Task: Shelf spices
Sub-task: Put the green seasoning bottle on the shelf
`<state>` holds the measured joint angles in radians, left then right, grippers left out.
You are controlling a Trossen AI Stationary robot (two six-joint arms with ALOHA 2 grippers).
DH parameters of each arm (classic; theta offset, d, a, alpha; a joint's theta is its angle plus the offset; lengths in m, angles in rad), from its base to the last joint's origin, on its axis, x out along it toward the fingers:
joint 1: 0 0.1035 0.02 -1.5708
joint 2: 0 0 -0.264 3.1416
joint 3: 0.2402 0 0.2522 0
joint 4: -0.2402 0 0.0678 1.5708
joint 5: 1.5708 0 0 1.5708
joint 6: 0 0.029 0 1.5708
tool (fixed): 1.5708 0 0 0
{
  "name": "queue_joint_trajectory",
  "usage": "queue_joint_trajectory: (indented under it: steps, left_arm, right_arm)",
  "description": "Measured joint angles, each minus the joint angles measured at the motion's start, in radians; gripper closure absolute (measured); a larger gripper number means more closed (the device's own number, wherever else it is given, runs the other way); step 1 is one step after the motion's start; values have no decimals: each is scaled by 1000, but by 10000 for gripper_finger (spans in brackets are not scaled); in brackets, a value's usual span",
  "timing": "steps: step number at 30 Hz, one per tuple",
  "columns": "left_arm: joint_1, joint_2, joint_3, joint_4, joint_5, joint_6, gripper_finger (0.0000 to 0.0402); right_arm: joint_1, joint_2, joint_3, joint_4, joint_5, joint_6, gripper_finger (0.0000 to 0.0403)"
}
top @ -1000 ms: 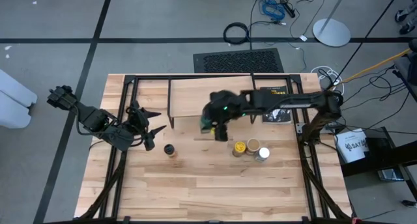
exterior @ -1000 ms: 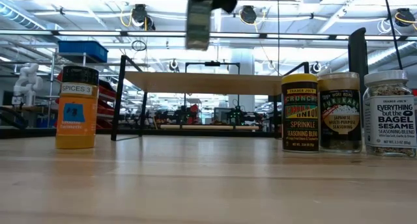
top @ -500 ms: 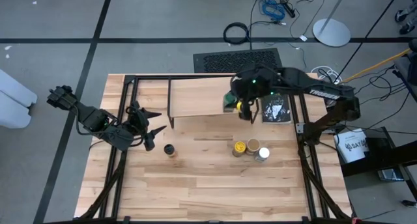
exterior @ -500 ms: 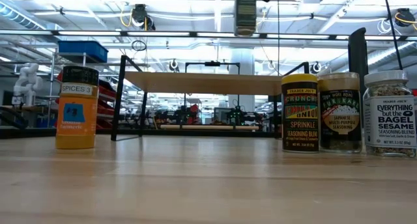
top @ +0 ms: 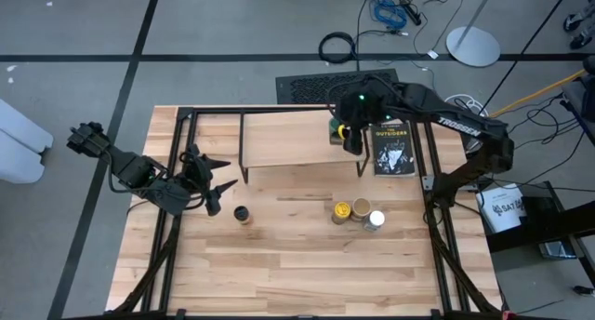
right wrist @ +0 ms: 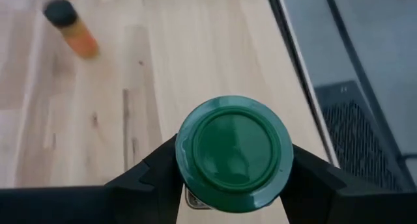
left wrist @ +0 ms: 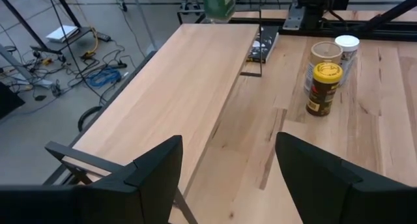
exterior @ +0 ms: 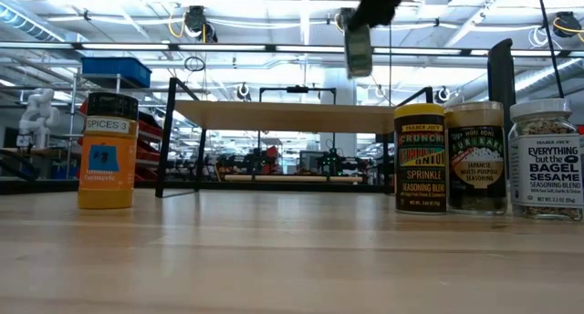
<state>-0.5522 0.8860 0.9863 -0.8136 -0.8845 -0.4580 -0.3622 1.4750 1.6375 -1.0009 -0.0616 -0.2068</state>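
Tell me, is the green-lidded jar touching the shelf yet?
Apart. The low view shows the green-lidded jar hanging in the right tool, clear background between it and the shelf.

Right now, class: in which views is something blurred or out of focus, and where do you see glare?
Low view: the carried jar is motion-blurred, and bright ceiling lights glare behind it. Right wrist view: the green lid is sharp, but the orange jar beyond is smeared. Left wrist view: the fingers loom soft-edged.
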Motion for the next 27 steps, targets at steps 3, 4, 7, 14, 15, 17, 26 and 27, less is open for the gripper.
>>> queue_joint_trajectory:
  steps: [3,4,7,14,15,17,26,27]
  left_arm:
    - [0,0,0,13,17,0,146]
    - [0,1,0,19,24,0,146]
    - [0,2,0,23,44,-4,146]
    - [0,27,0,23,51,-8,146]
    - [0,34,0,23,51,-8,146]
    - [0,47,0,24,54,-7,146]
    - [0,70,0,29,54,1,146]
    - [0,70,0,29,54,1,146]
  right_arm:
    - [-34,-2,-52,-20,-45,2,213]
    - [-43,-6,-71,-20,-61,5,213]
    - [-60,-37,-129,-4,-99,7,211]
    - [-85,-120,-223,101,-102,-54,210]
    - [-92,-130,-239,108,-102,-70,211]
    - [-103,-145,-274,117,-102,-84,211]
    - [-130,-204,-397,164,-154,-93,206]
    - [-130,-209,-404,168,-154,-94,206]
